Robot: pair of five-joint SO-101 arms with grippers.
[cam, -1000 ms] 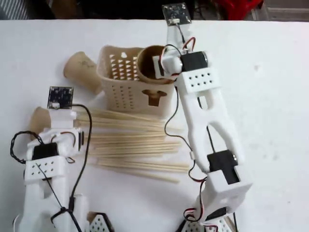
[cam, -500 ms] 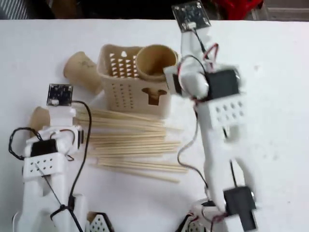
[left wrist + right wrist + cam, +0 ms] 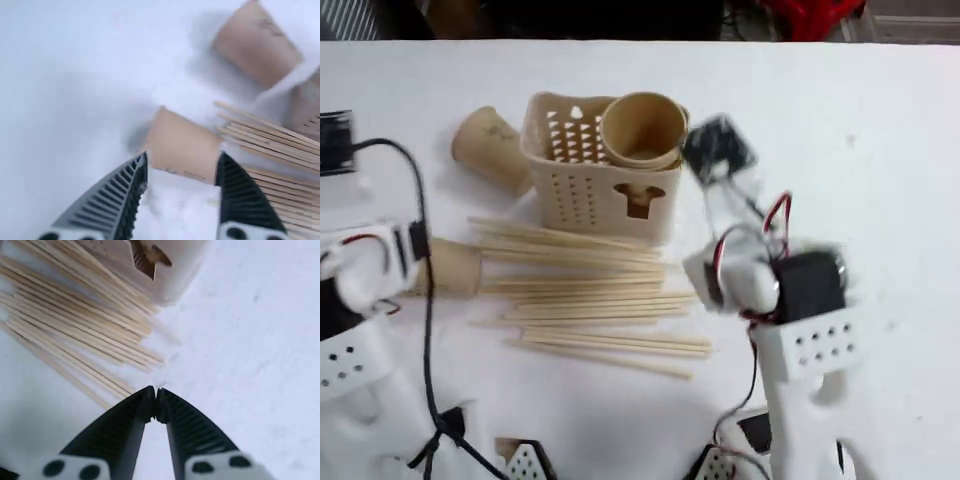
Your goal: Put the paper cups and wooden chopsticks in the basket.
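One paper cup (image 3: 642, 128) stands in the basket (image 3: 575, 195). A second cup (image 3: 488, 148) lies on the table (image 3: 880, 150) just beside the basket. A third cup (image 3: 182, 145) lies just ahead of the left gripper (image 3: 182, 162), whose jaws are spread and empty. The chopsticks (image 3: 590, 300) lie piled in front of the basket, none inside. The right gripper (image 3: 156, 396) is closed on nothing near the pile's end.
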